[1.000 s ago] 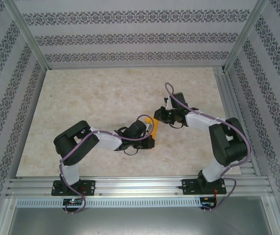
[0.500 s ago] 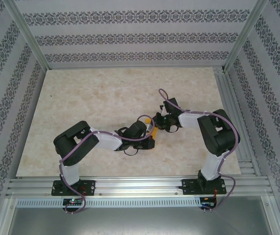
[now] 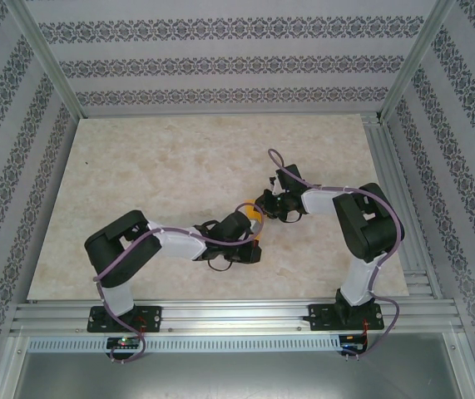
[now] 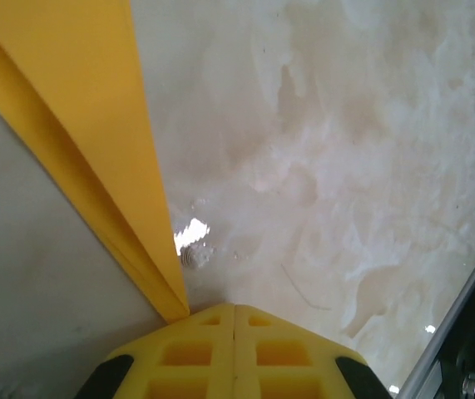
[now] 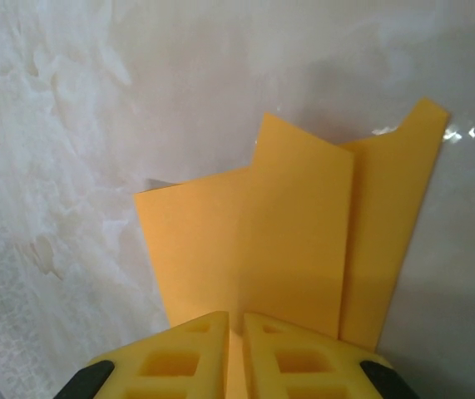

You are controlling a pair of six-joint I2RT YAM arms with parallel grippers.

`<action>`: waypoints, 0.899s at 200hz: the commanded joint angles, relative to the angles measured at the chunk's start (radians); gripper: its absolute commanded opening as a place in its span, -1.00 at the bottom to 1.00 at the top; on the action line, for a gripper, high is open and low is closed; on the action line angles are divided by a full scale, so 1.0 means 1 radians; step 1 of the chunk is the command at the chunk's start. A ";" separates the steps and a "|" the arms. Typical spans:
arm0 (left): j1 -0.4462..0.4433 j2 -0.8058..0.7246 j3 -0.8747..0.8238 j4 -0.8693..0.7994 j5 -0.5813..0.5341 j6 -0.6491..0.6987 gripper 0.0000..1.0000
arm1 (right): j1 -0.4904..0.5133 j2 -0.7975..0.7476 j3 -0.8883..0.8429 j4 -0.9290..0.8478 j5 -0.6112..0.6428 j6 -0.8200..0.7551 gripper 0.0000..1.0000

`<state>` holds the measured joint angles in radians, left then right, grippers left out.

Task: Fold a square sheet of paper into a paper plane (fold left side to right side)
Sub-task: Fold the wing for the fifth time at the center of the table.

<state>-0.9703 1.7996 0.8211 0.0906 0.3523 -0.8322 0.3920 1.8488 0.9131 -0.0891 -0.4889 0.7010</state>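
My right hand (image 5: 235,320) is nearly closed, its two yellow fingers (image 5: 189,349) set just a sliver apart. The orange-yellow paper (image 5: 254,241) runs straight down to that gap and on beneath my fingers, not pinched between them. From this wrist I see it folded in layers. One broad panel lies over another, and a taller strip on the right rises to a pointed corner. The pale marbled surface (image 5: 62,125) spreads out behind it.

My left hand (image 4: 235,309) is closed right up, fingertips pressed together along the seam. The paper shows here nearly edge-on, as a long layered band slanting in from the upper left. It ends against the tip of my left-side finger (image 4: 189,353), not in the seam itself. I cannot tell whether that hand grips the paper or merely touches it.

From above, both my arms reach in toward the middle of the surface, wrists close together. The paper is a small orange sliver between them, mostly covered by my left wrist.
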 commanded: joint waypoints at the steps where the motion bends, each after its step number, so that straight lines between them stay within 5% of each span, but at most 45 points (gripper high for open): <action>1: -0.028 -0.038 -0.048 -0.147 0.037 0.022 -0.89 | -0.016 0.052 -0.012 -0.021 0.102 -0.028 -0.71; 56: 0.027 -0.178 0.000 -0.156 0.011 0.031 -0.86 | -0.012 0.043 -0.011 -0.032 0.107 -0.029 -0.71; 180: 0.094 0.064 0.127 -0.105 0.001 0.085 -0.85 | -0.006 0.036 -0.008 -0.039 0.095 -0.031 -0.71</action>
<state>-0.8879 1.8458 0.9565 -0.0269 0.3775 -0.7769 0.3908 1.8488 0.9146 -0.0887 -0.4881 0.6941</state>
